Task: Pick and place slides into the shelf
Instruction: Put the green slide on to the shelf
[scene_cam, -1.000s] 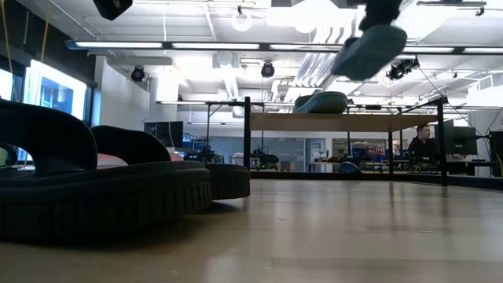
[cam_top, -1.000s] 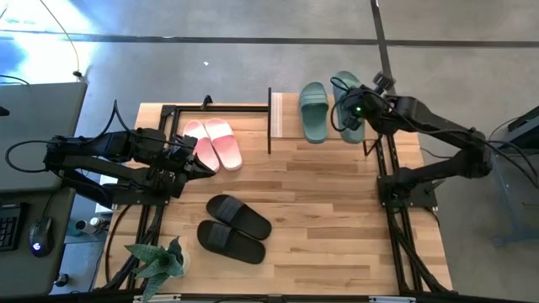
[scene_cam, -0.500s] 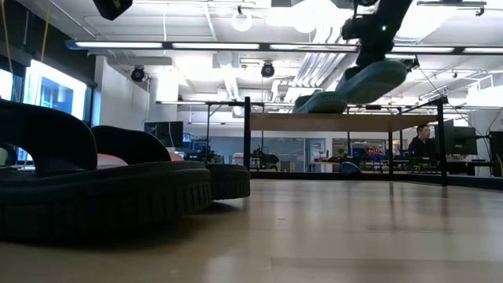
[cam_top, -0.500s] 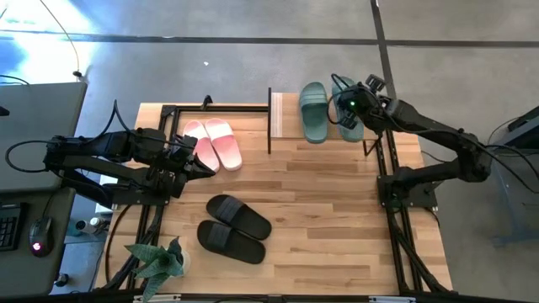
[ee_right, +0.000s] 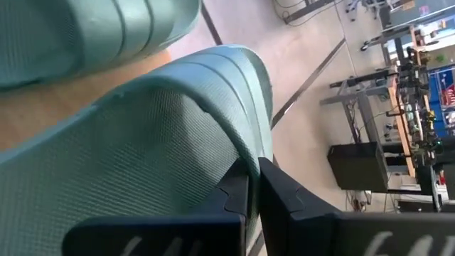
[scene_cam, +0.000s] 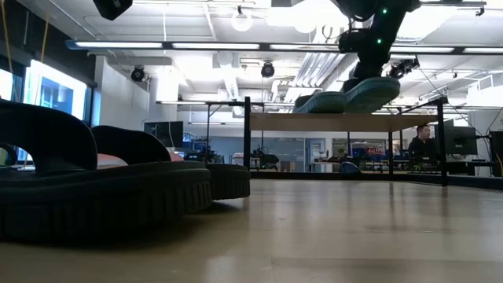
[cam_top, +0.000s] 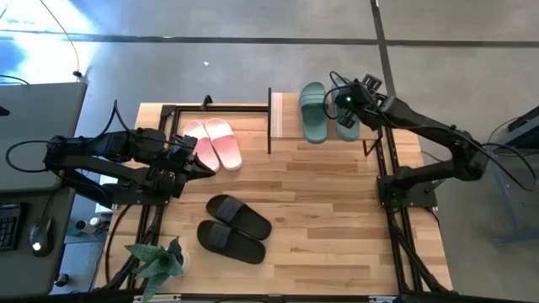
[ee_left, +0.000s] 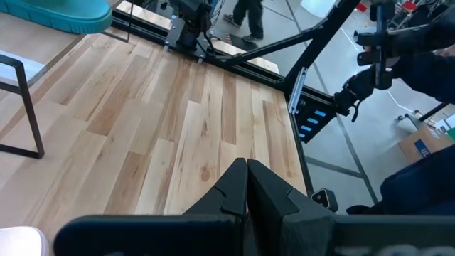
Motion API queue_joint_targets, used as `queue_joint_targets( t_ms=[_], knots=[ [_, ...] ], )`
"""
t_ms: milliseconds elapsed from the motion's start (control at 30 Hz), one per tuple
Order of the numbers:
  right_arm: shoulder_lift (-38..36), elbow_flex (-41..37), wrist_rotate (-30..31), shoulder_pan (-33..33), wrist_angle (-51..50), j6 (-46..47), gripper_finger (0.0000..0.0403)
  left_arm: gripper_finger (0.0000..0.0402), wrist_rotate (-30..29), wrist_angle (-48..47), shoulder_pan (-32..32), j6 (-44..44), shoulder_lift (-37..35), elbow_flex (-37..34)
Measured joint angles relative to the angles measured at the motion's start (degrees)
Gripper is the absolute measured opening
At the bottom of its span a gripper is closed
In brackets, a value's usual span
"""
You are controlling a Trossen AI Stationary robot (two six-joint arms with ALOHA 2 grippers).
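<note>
Change: right gripper [cam_top: 347, 108] has lowered its sage green slide sandal [scene_cam: 371, 92] onto the light wooden shelf top [scene_cam: 338, 122], beside the other green sandal [cam_top: 313, 112], far bench edge.
Right fingers: pinched on that sandal's strap.
Left gripper [ee_left: 247, 186]: fingers closed, empty, near the pink-white pair [cam_top: 214, 143], left bench edge.
Black pair [cam_top: 236, 227]: near bench edge.

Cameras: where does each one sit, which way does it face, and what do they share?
High: overhead, straight down on the table; both arms show.
Low: table height, level across; black slides near, shelf far, right arm above.
Left wrist: past the shut left gripper, over bare tabletop.
Right wrist: right gripper shut on a green slide.
Shared: high, low and right wrist all show that green slide over the shelf.
</note>
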Motion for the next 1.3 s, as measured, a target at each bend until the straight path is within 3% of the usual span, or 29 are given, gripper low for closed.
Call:
queue_joint_targets(
  t_ms=[333,1300],
  knots=[
    [3.9,0.0,0.3,0.0,0.5,0.0,0.0000,0.0001,0.0,0.0,0.0,0.0,0.0,0.0],
    [3.9,0.0,-4.9,0.0,-1.6,-0.4,0.0000,0.0001,0.0,0.0,0.0,0.0,0.0,0.0]
  ],
)
